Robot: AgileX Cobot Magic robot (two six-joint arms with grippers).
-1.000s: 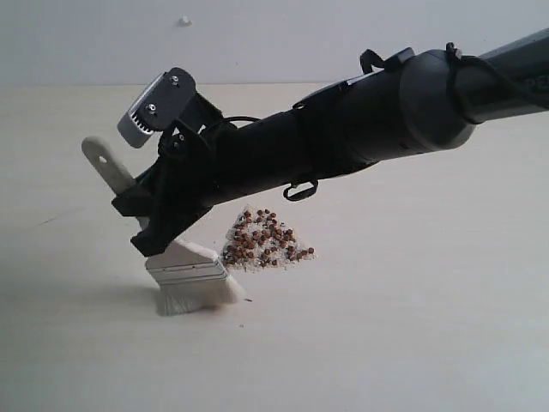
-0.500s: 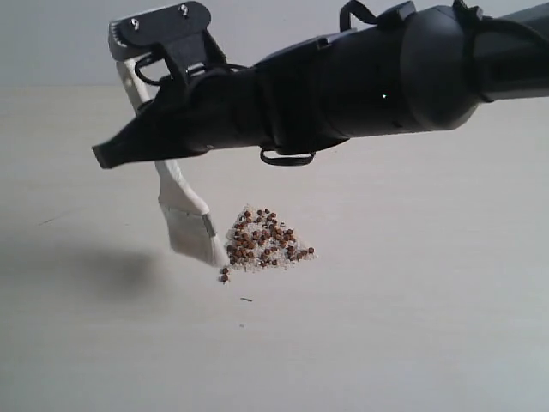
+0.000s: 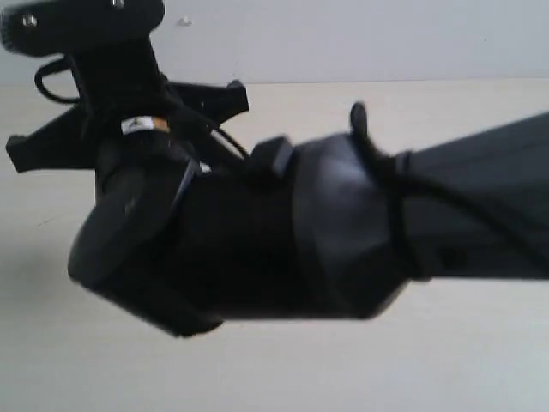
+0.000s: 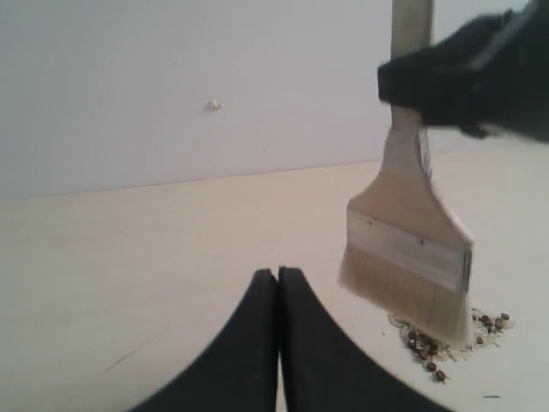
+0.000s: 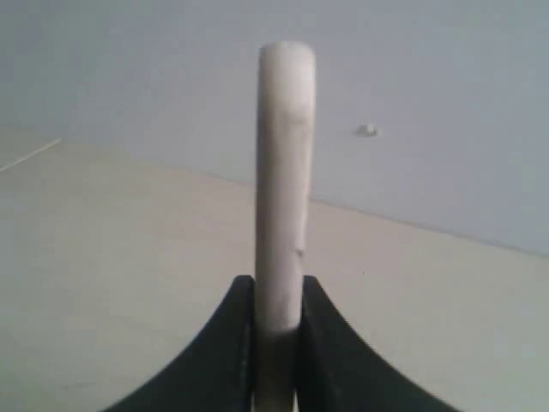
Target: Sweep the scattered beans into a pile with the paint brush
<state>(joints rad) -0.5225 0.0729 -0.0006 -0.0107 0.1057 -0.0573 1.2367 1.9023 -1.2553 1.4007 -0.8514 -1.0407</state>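
- R gripper (image 5: 279, 287): fingers clamped on brush (image 4: 410, 249) handle, one finger per flat side. The handle end sticks out past the tips. Prob. gripped on the flats so the handle can't twist during a stroke.
- Brush: hangs about upright w/ a slight tilt, bristles down, wide face toward the left wrist cam. Held like this the full bristle width acts as a pusher, not just one corner.
- Bristle tips hang in the air well above the table.
- Beans: on the table in one small heap mixed w/ pale crumbs, partly hidden behind the bristles. A few loose ones lie at the heap's edge.
- L gripper (image 4: 277, 275): fingers together, nothing between them. It's well above the table, off to the side and apart from the brush and heap. Looks parked out of the sweep path, since this is a one-arm job.
- Ext view: R arm (image 3: 300, 249) fills the frame close to the cam and blocks both brush and beans. Heap state is readable only from the left wrist cam.
- Speck (image 4: 213, 106): lone white dot on the wall (image 4: 129, 86) behind, well apart from the heap, not task stuff.
- Progress (judgement): mostly done, heap formed, only edge strays left.
- Next (judgement): a short light stroke inward to tuck the strays in.
- Risk: too much pressure could flick beans out or plough through the heap and spread it.
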